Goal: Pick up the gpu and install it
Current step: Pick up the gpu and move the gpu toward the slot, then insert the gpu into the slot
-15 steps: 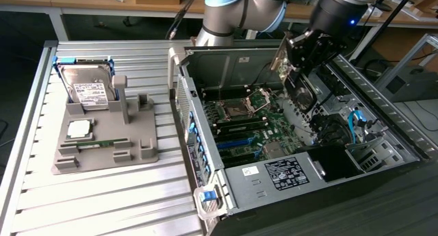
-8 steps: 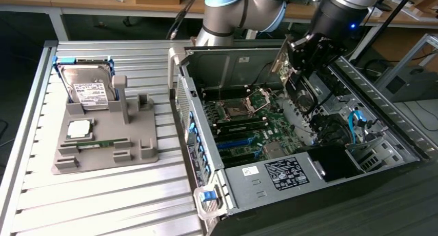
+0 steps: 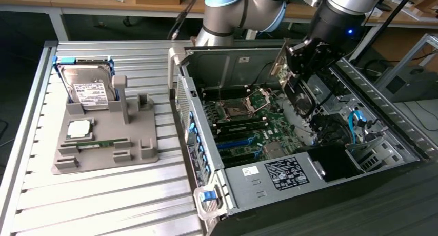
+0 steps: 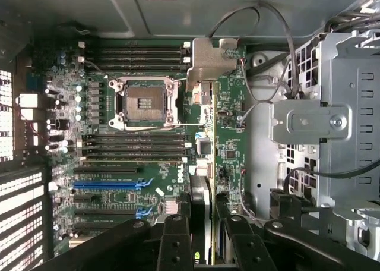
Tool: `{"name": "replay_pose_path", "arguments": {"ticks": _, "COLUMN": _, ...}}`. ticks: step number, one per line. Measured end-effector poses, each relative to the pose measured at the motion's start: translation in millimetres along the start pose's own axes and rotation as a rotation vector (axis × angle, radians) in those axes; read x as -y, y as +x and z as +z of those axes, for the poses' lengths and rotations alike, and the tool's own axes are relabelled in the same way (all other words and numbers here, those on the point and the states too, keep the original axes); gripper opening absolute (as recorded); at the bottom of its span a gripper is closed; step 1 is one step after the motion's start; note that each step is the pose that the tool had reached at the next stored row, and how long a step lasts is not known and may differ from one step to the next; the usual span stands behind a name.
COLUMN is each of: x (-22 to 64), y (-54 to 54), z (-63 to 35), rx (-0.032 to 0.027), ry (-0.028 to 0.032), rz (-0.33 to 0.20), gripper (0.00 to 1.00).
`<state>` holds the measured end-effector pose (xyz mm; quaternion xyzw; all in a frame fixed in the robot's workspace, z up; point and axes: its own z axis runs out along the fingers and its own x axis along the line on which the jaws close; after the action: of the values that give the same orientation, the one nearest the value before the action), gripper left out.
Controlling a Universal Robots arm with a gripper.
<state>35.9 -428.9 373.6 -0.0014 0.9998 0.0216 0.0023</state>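
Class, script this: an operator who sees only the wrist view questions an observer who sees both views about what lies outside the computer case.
Operator: I see the gpu in the gripper over the motherboard. What is outside the case?
Observer: A grey parts stand sits on the slatted table, on the exterior view's left of the case.
Operator: What is on it?
Observer: A hard drive stands in its far cradle, and a RAM stick lies nearer the front.

arm (image 3: 260,13): silver-grey tubes, pale-blue joint caps | wrist (image 3: 335,20): black, blue light (image 3: 350,32) at its 4 o'clock | cable (image 3: 181,15): black, 9 o'clock of arm | gripper (image 4: 205,226): black, matte fingers (image 4: 176,238)
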Motion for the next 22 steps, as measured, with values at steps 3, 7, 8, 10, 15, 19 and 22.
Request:
{"name": "replay_pose_path", "arguments": {"ticks": 3, "x": 0.2, "y": 0.0, "z": 1.8, "rx": 0.0000, "ry": 0.0002, "rz": 0.000, "gripper": 0.27}}
{"name": "replay_pose_path", "arguments": {"ticks": 7, "x": 0.3, "y": -0.2, "z": 2.0, "rx": 0.0000, "ry": 0.0000, "rz": 0.000, "gripper": 0.27}}
{"name": "replay_pose_path", "arguments": {"ticks": 8, "x": 0.3, "y": -0.2, "z": 2.0, "rx": 0.0000, "ry": 0.0000, "rz": 0.000, "gripper": 0.27}}
{"name": "replay_pose_path", "arguments": {"ticks": 10, "x": 0.3, "y": -0.2, "z": 2.0, "rx": 0.0000, "ry": 0.0000, "rz": 0.000, "gripper": 0.27}}
{"name": "replay_pose_path", "arguments": {"ticks": 15, "x": 0.3, "y": -0.2, "z": 2.0, "rx": 0.0000, "ry": 0.0001, "rz": -0.002, "gripper": 0.27}}
{"name": "replay_pose_path", "arguments": {"ticks": 19, "x": 0.3, "y": -0.2, "z": 2.0, "rx": -0.0018, "ry": -0.0002, "rz": -0.040, "gripper": 0.27}}
{"name": "replay_pose_path", "arguments": {"ticks": 22, "x": 0.3, "y": -0.2, "z": 2.0, "rx": -0.0037, "ry": -0.0004, "rz": -0.087, "gripper": 0.27}}
